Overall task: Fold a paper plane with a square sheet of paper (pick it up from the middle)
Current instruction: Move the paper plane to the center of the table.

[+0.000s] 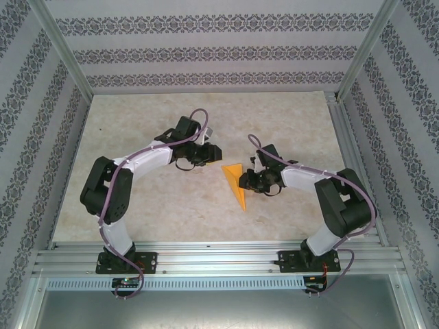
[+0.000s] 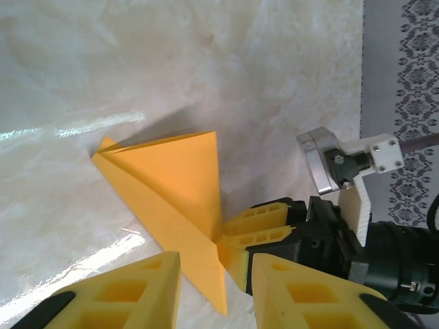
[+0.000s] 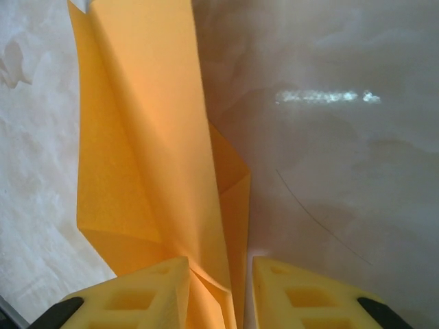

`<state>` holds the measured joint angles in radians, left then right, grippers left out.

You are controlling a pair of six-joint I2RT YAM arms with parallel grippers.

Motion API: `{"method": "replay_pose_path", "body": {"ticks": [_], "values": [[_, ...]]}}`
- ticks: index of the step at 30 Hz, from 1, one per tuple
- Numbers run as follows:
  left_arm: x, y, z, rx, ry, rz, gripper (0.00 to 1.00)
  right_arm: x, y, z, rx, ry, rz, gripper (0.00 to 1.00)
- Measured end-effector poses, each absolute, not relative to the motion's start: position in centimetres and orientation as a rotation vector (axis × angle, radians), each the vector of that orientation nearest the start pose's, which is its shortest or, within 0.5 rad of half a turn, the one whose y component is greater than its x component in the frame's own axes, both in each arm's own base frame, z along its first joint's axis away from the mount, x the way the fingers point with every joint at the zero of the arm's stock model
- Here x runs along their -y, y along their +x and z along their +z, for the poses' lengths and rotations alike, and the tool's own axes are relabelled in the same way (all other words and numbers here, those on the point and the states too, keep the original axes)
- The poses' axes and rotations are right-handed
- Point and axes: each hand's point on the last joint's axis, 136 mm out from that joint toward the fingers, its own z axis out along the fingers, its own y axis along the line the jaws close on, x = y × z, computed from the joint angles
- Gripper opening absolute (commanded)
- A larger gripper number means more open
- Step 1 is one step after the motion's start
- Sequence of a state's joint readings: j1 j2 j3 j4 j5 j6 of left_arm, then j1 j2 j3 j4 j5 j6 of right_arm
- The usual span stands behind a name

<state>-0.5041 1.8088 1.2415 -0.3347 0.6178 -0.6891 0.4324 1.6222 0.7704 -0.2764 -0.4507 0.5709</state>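
Top external: paper plane (image 1: 235, 184) looks folded; left gripper (image 2: 214, 274), right gripper (image 3: 219, 271) parted, gripping nothing; next probably mid-crease pickup.

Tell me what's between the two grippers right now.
The folded orange paper lies on the table between the left gripper and right gripper, in the top view; the right wrist view shows it between that gripper's jaws.
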Motion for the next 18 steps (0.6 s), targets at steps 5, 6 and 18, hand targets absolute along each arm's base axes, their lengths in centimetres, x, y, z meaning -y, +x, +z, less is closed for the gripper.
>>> {"method": "replay_pose_path", "body": {"ticks": [5, 6, 18], "values": [[30.6, 34.9, 12.0, -2.687, 0.045, -1.221, 0.34, -22.2, 27.3, 2.6, -2.848, -0.024, 0.897, 0.18], [30.6, 34.9, 12.0, -2.687, 0.043, -1.22, 0.34, -22.5, 27.2, 2.7, -2.848, -0.043, 0.898, 0.18], [29.0, 36.2, 11.4, -2.686, -0.048, -1.155, 0.31, -25.5, 26.8, 4.1, -2.897, -0.333, 0.536, 0.0]]}}
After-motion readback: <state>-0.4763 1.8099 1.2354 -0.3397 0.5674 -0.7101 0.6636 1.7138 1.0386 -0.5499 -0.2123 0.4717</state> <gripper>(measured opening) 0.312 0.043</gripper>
